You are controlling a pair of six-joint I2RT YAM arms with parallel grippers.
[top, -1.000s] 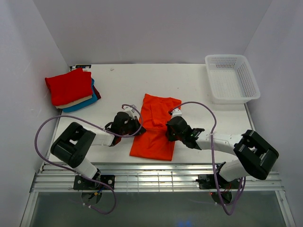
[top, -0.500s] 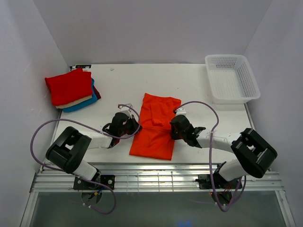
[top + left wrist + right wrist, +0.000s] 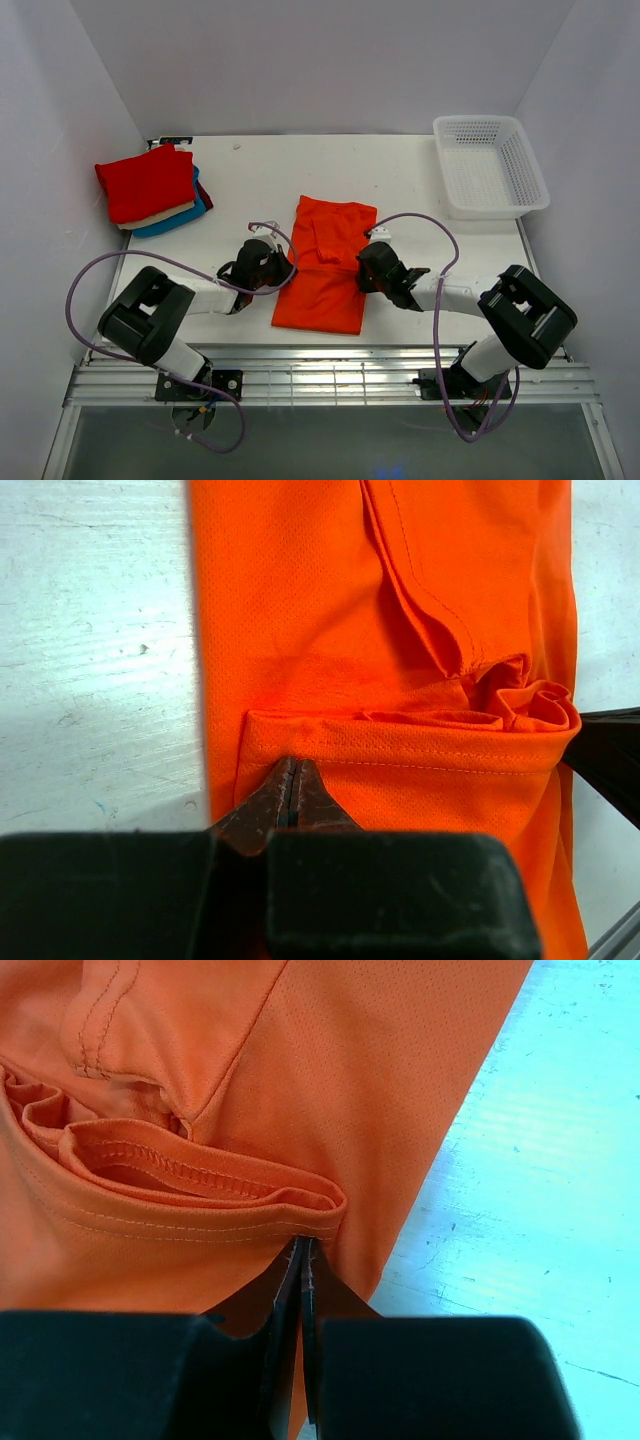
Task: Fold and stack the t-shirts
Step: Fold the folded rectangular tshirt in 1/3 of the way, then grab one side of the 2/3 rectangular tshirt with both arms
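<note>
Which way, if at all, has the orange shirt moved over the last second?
Yes. The orange shirt has slid slightly left, away from the basket and toward the folded pile.

A white mesh basket point(image 3: 490, 165) sits at the far right corner of the white bench point(image 3: 260, 185). At the far left corner lies something small and dark point(image 3: 175, 140), possibly a clip. Slotted metal rails point(image 3: 330, 375) run along the near edge.

No readable text or labels anywhere.
</note>
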